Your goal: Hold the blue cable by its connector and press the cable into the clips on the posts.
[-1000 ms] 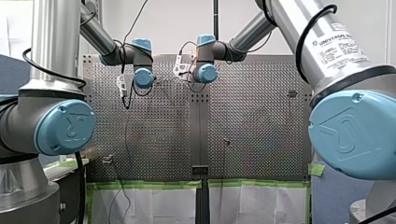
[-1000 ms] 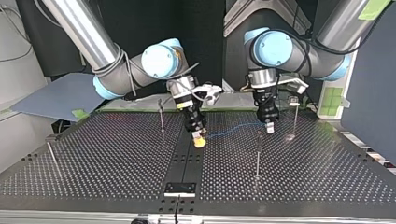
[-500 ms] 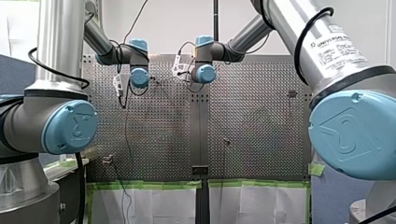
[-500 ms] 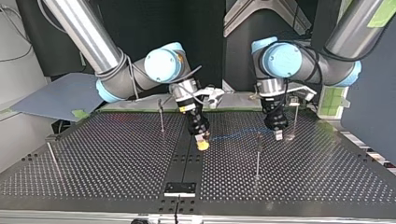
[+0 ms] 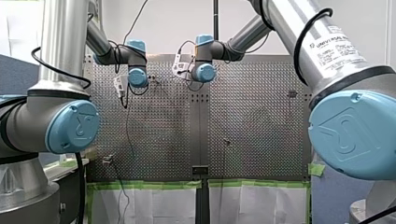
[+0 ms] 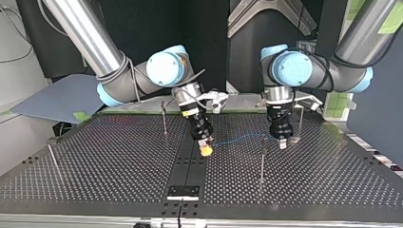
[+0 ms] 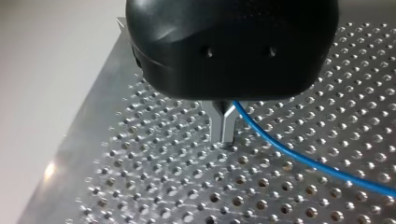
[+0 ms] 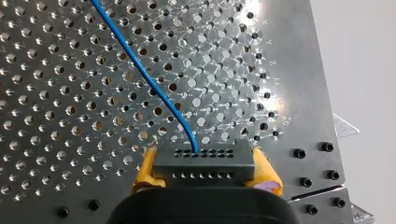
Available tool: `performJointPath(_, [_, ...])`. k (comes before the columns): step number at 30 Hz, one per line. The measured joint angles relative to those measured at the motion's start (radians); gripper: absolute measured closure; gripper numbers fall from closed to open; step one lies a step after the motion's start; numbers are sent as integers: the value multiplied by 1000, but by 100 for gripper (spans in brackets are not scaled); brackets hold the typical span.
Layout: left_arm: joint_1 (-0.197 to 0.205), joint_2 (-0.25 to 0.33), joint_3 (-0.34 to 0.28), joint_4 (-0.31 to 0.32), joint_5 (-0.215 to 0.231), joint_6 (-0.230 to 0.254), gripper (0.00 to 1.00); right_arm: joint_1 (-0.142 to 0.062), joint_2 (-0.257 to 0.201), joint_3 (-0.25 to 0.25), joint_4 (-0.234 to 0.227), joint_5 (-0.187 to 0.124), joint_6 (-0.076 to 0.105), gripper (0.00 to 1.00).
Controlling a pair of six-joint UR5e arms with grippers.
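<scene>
Everything here hangs on the middle post [image 6: 262, 161], the one standing on the perforated table [image 6: 119, 161] between the two grippers in the top view, so I'll place stuff off that.

Going left to right in that view, my right gripper [image 6: 205, 148] sits well to the left of the post. The right wrist view shows its yellow pads [image 8: 147, 169] clamped on either end of the dark connector [image 8: 204, 163].

The blue cable [image 6: 237, 138] leaves the connector's face and runs toward the post, up off the table. Its long axis goes pretty much straight across from one gripper to the other. It passes right by the clip [image 6: 263, 139] at the post's top. That bit is too small for me to tell whether it's touching, in front or behind.

Just to the right of the post is my left gripper [image 6: 283, 142], low to the table. In the left wrist view its metal fingers [image 7: 219, 123] are together and the cable comes out right at their side. It looks pinched there, though I can't see the contact itself.

My read is that the left gripper is by far the nearer one to the post, so the press is mostly its job. It'd need to line the span up over the clip and push down, with the right one holding the connector end taut. The risk I see is the cable sliding past the clip's side instead of seating.
</scene>
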Motion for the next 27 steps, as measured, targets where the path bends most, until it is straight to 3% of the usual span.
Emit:
performJointPath(9, [14,-41,12,14,13,-2,100,-5,1,-1,7,5,-2,100])
performJointPath(16, [30,-42,25,20,57,-6,100,-8,1,-1,5,12,-3,100])
performJointPath(27, [63,-48,57,30,125,-70,100,-14,2,-2,0,16,-22,100])
